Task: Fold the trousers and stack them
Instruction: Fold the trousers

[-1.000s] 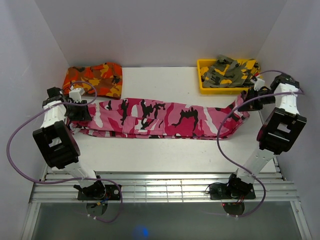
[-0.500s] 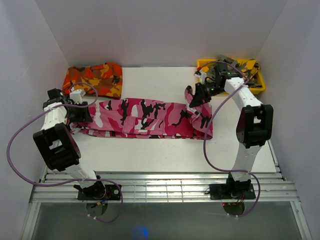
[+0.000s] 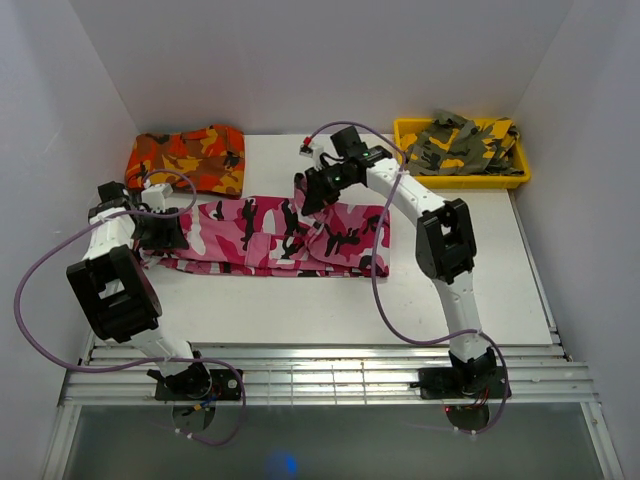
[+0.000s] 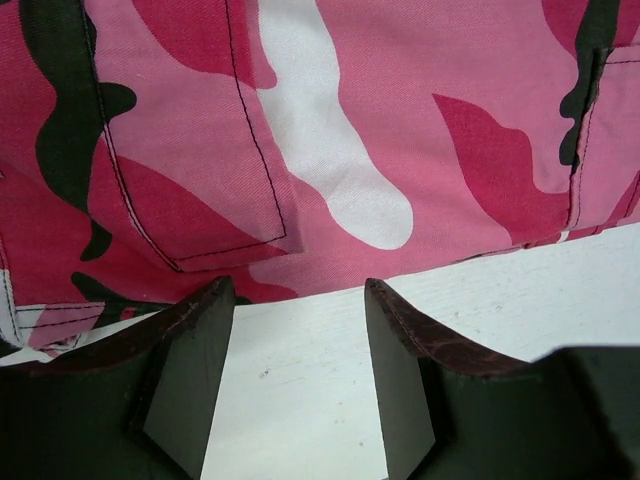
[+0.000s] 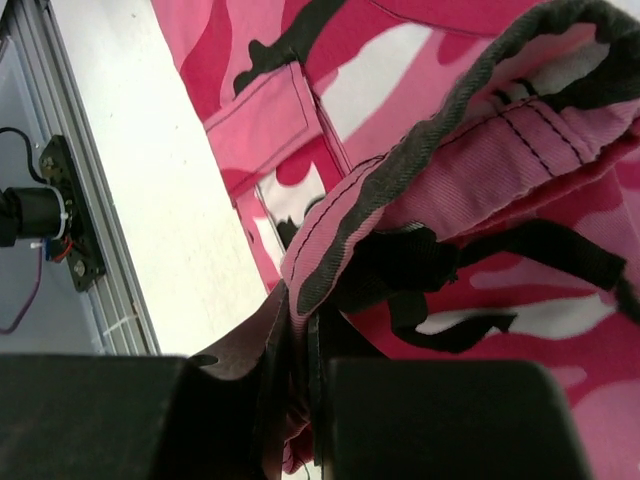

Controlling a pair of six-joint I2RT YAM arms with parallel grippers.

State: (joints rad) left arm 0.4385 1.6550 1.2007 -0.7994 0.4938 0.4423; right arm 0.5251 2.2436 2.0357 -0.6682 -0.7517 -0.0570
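The trousers (image 3: 250, 240) are lying across the table (image 3: 300, 310), their right end being held over the middle, with the right gripper (image 3: 312, 190) clamping its hem. The left gripper (image 4: 295, 300) is hovering beside the left end, jaws apart and empty. The cloth is appearing light and limp, so seamed edges are likely offering the surest hold.

A white table (image 3: 300, 310) sits inside a pale, lavender-tinted enclosure: a plain back wall (image 3: 320, 60) rises from the table's far edge, and a left wall (image 3: 40, 140) and right wall (image 3: 600, 230) slant up from its sides. Along the table's near edge runs a slatted metal frame (image 3: 330, 372), with a dull grey floor (image 3: 380, 445) below it. Soft, even light leaves only faint shadows on the table.
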